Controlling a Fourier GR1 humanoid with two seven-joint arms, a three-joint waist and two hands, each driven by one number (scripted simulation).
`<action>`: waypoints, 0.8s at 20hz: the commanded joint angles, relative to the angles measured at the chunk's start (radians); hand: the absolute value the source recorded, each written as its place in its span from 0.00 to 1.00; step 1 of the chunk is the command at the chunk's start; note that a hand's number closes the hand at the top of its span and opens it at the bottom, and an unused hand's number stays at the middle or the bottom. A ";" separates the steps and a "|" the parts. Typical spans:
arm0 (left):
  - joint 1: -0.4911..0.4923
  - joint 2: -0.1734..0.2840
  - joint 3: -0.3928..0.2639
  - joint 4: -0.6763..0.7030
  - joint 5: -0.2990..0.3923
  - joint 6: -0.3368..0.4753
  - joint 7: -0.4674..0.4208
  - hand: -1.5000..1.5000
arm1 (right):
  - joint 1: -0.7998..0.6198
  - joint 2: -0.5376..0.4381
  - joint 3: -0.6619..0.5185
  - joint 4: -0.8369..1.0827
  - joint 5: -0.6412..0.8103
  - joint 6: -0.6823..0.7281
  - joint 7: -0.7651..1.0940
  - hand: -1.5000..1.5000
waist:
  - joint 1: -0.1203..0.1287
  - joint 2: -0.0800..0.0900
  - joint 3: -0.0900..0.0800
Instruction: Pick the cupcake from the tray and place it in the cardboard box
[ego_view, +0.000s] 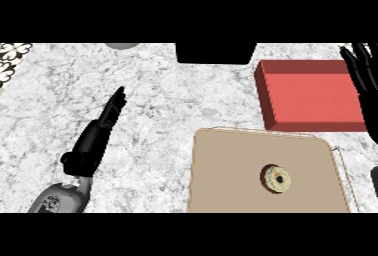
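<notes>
The cupcake (277, 178), pale with a dark centre, sits inside the tan cardboard box (221, 175) at the lower middle right. Behind the box lies the red tray (310, 95), with nothing on it. My right hand (359, 67) shows at the right edge over the tray's right side, its fingers straight and pointing up, holding nothing. To the left of the box, over bare counter, my left hand (105, 121) is seen edge-on, its fingers straight and aimed away from me. It touches neither the box nor the tray.
A black block (215, 52) stands at the back centre, with a grey round object (122, 45) partly visible at the back left. Black-and-white patterned floor shows past the counter's edge in the far left corner. The counter is grey marble.
</notes>
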 joint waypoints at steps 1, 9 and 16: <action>0.026 0.007 0.031 0.036 -0.017 -0.036 -0.068 0.50 | -0.007 0.000 0.007 -0.003 -0.003 0.082 -0.005 0.00 | -0.013 -0.008 0.015; -0.057 0.138 0.059 -0.012 -0.015 -0.133 -0.031 0.50 | -0.041 -0.361 -0.074 0.178 0.065 0.528 -0.132 0.00 | -0.002 0.001 0.018; -0.071 0.133 0.075 0.006 0.007 -0.173 -0.035 0.50 | -0.018 -0.359 -0.010 0.242 0.457 0.539 -0.643 0.00 | 0.001 -0.001 0.019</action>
